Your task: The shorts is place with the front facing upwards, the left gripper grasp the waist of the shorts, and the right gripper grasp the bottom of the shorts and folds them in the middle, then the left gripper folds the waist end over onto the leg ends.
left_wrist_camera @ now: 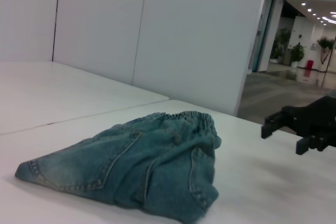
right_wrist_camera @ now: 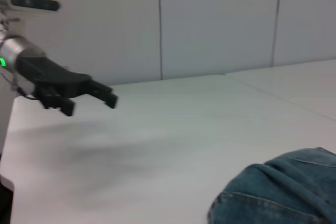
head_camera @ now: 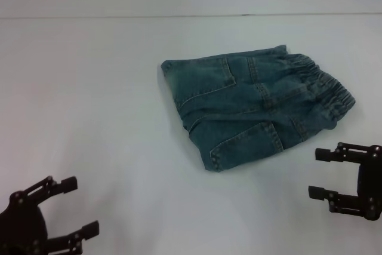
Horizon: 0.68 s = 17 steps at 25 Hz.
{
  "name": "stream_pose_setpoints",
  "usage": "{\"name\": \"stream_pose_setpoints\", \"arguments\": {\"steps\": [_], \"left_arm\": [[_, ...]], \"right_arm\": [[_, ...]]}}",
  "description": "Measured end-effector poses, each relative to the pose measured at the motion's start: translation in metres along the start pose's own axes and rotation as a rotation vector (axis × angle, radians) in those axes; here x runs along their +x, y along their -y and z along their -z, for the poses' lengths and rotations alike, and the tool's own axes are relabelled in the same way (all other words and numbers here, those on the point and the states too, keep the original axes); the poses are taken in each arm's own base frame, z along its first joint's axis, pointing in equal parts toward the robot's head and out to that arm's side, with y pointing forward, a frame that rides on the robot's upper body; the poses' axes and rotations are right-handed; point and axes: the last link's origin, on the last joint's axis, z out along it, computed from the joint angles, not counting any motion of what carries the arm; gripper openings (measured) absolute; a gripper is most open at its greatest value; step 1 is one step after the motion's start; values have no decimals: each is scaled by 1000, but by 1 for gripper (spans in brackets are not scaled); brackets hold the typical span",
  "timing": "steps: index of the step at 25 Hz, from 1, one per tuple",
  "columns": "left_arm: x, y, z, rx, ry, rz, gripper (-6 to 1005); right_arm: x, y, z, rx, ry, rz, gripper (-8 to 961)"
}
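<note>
Two grippers: left gripper (head_camera: 70, 207) and right gripper (head_camera: 321, 173), both spread, holding nothing.
Shorts (head_camera: 253, 108): crumpled, ahead of both.
Waist of the shorts (head_camera: 325, 91): toward the right gripper.
Nearer: right.

Office lobby: white partition walls (left_wrist_camera: 199, 35), potted plants (left_wrist_camera: 297, 52) beyond.

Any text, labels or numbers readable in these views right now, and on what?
None readable.
The denim shorts show only stitching, pockets and the elastic waistband; no print or tag in view.
Left tool and right tool: no markings.
White table: no markings.
</note>
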Motion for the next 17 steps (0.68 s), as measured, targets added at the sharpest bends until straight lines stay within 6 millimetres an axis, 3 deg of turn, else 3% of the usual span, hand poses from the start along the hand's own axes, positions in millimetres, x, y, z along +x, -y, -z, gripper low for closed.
{"name": "stream_pose_setpoints", "arguments": {"steps": [6, 12, 17], "left_arm": [[0, -13, 12, -17, -48, -38, 938], [-1, -12, 8, -64, -12, -36, 937], [1, -12, 4, -97, 2, -25, 937]], "right_arm": [[1, -5, 13, 23, -4, -6, 779], [2, -15, 22, 2, -12, -6, 944], [3, -14, 19, -33, -39, -3, 945]]}}
